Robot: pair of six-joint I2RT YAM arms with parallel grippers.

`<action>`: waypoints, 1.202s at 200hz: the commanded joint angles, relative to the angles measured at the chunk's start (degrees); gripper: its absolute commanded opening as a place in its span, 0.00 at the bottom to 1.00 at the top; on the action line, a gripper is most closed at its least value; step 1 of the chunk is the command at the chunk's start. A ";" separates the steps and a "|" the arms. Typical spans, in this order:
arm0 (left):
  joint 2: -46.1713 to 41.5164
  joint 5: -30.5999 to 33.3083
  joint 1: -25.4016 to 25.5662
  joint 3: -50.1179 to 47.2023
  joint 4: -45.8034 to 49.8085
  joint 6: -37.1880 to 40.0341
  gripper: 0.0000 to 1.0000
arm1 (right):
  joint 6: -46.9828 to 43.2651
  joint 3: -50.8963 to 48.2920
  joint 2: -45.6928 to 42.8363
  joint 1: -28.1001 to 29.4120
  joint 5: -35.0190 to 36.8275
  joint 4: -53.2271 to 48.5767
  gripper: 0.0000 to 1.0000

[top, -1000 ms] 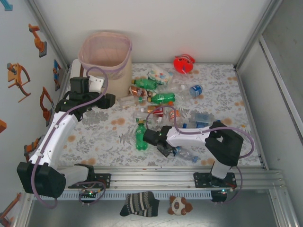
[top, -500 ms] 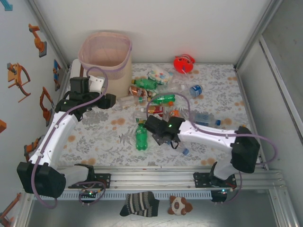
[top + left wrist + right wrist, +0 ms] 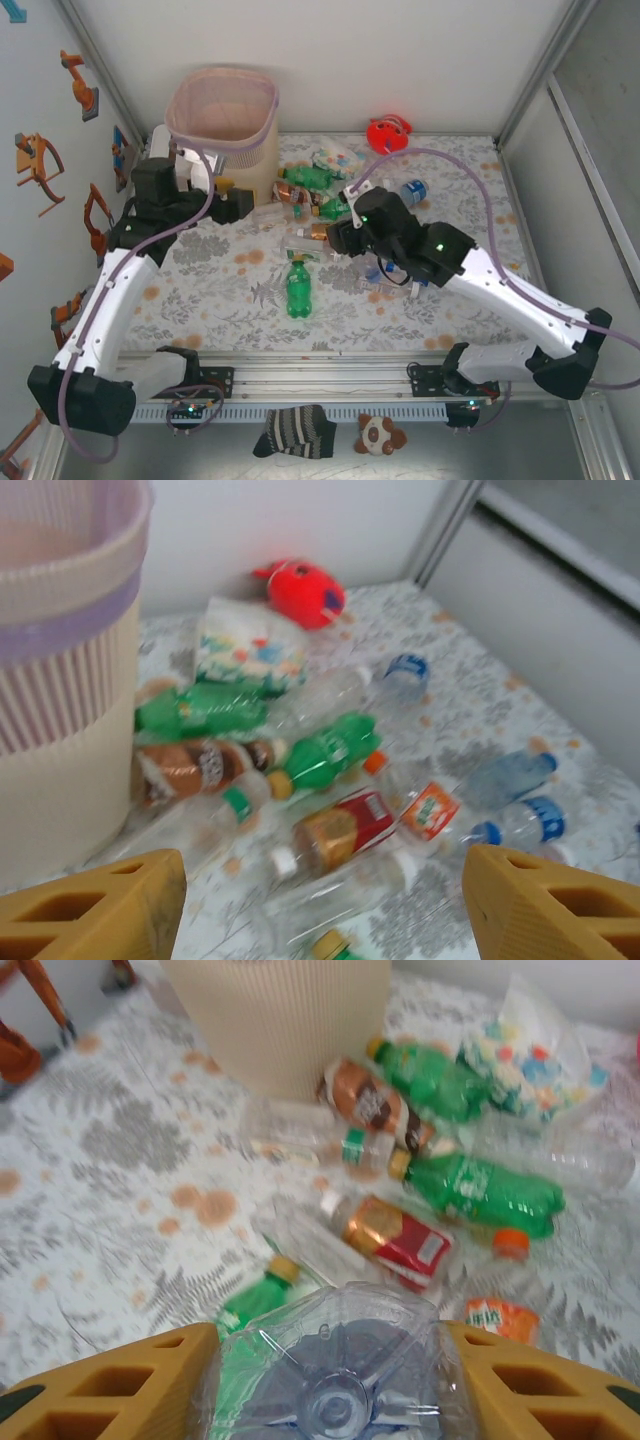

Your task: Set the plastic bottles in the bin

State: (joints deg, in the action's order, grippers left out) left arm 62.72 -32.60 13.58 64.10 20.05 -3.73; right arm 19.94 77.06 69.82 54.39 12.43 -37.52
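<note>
The pale pink bin (image 3: pixel 222 110) stands at the back left. Several plastic bottles (image 3: pixel 320 195) lie heaped to its right, and a green one (image 3: pixel 297 287) lies alone nearer the front. My right gripper (image 3: pixel 330 235) hovers over the heap's near edge, shut on a clear bottle (image 3: pixel 340 1380) whose ribbed base faces the camera between the yellow fingers (image 3: pixel 110 1385). Below it lie a green bottle (image 3: pixel 255 1300) and a red-labelled one (image 3: pixel 395 1235). My left gripper (image 3: pixel 240 200) hangs open next to the bin wall (image 3: pixel 60 680) with nothing between its fingers (image 3: pixel 90 900), looking over the bottles (image 3: pixel 320 750).
A red round toy (image 3: pixel 388 133) sits at the back, with a patterned packet (image 3: pixel 335 160) just before it. A small white box (image 3: pixel 190 165) stands left of the bin. Blue-capped bottles (image 3: pixel 510 775) lie towards the right. Metal walls close in the table's sides and back.
My right arm has risen from the front of the table and swung back towards the heap, carrying the clear bottle. The left gripper has shifted slightly and opened a little wider.
</note>
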 commanded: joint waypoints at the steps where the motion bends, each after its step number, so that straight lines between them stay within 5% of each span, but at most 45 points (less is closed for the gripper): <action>1: -2.37 -5.44 0.04 -0.36 -8.38 -5.50 0.80 | -2.32 3.13 -1.66 -1.59 -5.10 6.66 0.54; 64: -6.37 -7.14 1.05 -1.89 -18.23 -11.42 0.95 | -3.36 10.26 0.10 -5.51 -15.66 12.79 0.55; 149: -3.24 -26.80 9.82 3.91 -23.66 -8.07 0.88 | -0.32 13.42 -0.61 -5.61 -29.96 21.51 0.54; 240: -0.81 -30.32 20.00 10.25 -19.94 -5.07 0.91 | 6.12 12.38 -1.05 -5.56 -44.61 32.29 0.53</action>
State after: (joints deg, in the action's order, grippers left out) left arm 61.34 -60.71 32.01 72.66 -1.30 -10.74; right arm 22.85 88.88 69.38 48.93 -27.09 -11.25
